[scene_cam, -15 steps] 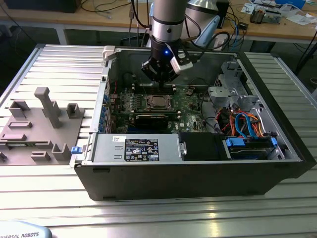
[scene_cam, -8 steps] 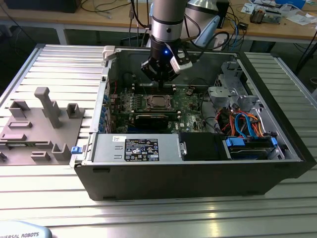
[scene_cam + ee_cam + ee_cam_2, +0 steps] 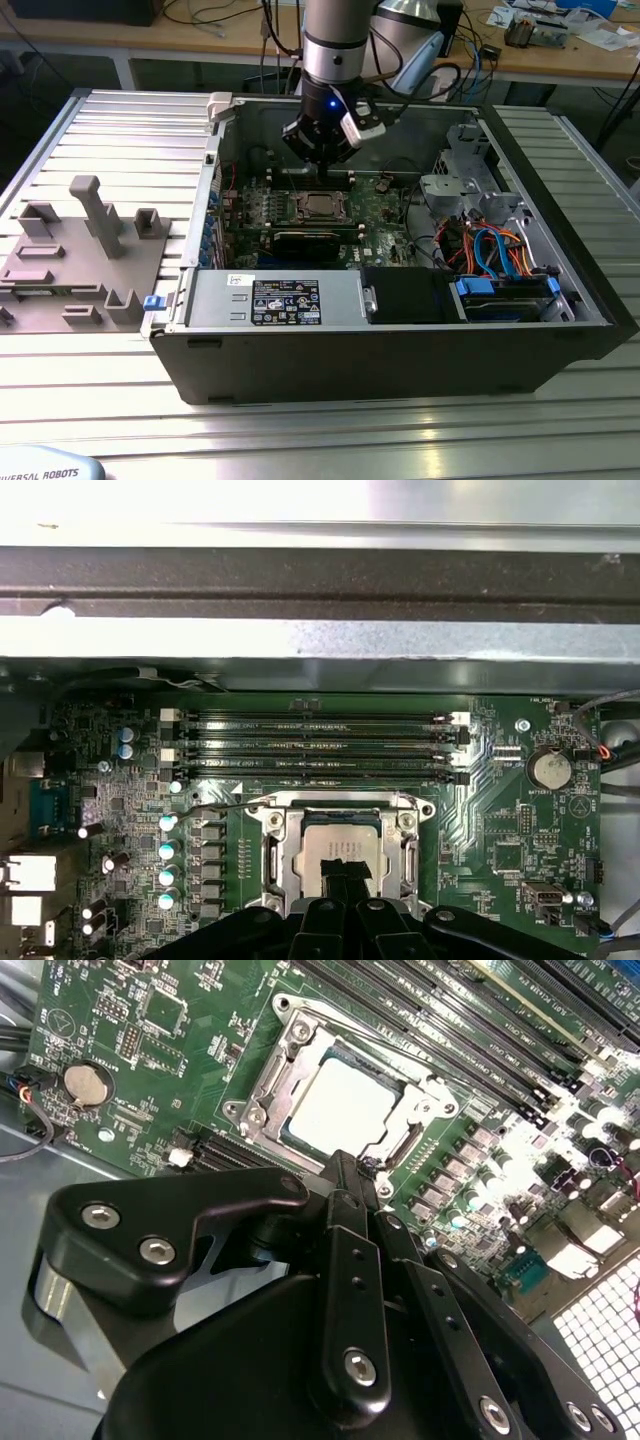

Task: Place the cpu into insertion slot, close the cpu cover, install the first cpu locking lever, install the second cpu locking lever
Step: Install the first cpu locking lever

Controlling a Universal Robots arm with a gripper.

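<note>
You are looking into an open computer case (image 3: pixel 400 340) lying on its side on a ribbed metal table (image 3: pixel 110 140), with the green motherboard (image 3: pixel 385 215) sitting inside it. The gripper (image 3: pixel 322 152) is hanging inside the case, directly above the insertion slot (image 3: pixel 275 852). In both wrist views the cpu (image 3: pixel 340 1110) is sitting in that slot just below the fingertips, its dull silver top facing up, and the cpu cover (image 3: pixel 262 1078) is lying around it as a silver frame. The fingers (image 3: pixel 352 1260) are pressed close together with nothing gripped between them; their black tips are hovering at the chip's near edge, and you cannot tell whether they are touching it. The long memory slots (image 3: pixel 315 748) are running just beyond the socket, away from the gripper. The gripper body is hiding the near side of the socket in both wrist views. In the exterior view, grey fixture blocks (image 3: pixel 85 240) are standing on the table right beside the case.
</note>
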